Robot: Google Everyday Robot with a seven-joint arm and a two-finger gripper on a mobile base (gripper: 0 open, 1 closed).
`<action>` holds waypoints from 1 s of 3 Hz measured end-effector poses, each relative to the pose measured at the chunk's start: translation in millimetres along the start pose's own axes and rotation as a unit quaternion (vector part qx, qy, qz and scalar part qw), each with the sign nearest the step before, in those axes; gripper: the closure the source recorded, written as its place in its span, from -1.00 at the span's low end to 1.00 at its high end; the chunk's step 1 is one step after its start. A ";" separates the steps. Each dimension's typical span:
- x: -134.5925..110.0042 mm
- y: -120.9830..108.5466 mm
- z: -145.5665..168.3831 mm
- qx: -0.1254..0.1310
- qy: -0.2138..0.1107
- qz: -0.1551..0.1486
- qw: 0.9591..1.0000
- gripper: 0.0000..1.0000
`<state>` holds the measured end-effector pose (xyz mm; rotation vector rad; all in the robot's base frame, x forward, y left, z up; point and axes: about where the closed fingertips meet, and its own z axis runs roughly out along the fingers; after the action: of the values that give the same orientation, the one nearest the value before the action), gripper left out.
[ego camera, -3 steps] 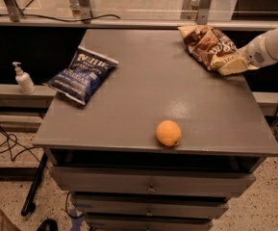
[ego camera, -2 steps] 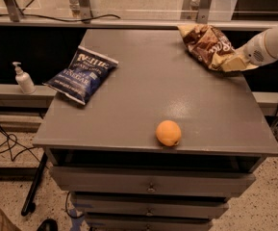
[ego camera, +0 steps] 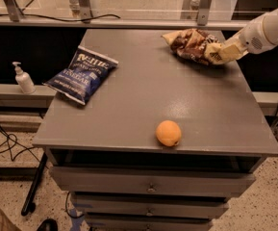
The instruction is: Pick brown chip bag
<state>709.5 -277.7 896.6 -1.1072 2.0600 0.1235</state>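
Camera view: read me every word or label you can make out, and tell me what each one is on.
"VINEGAR": white capitals on the blue bag at the left edge of the table.
"KETTLE" (probably): brand line at that bag's top; the small lines between are blurred.
Unreadable: white lettering on the brown chip bag, too crumpled; the gripper is at its right end, far right of the table.
No legible label on the pump bottle.
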 end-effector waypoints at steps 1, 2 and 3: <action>-32.3 17.2 -20.5 -0.019 -0.023 -0.034 0.999 1.00; -59.3 34.8 -48.5 -0.041 -0.057 -0.057 0.996 1.00; -85.1 46.0 -80.5 -0.048 -0.100 -0.078 0.991 1.00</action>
<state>654.9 -226.1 997.7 -1.2570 1.7996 0.2492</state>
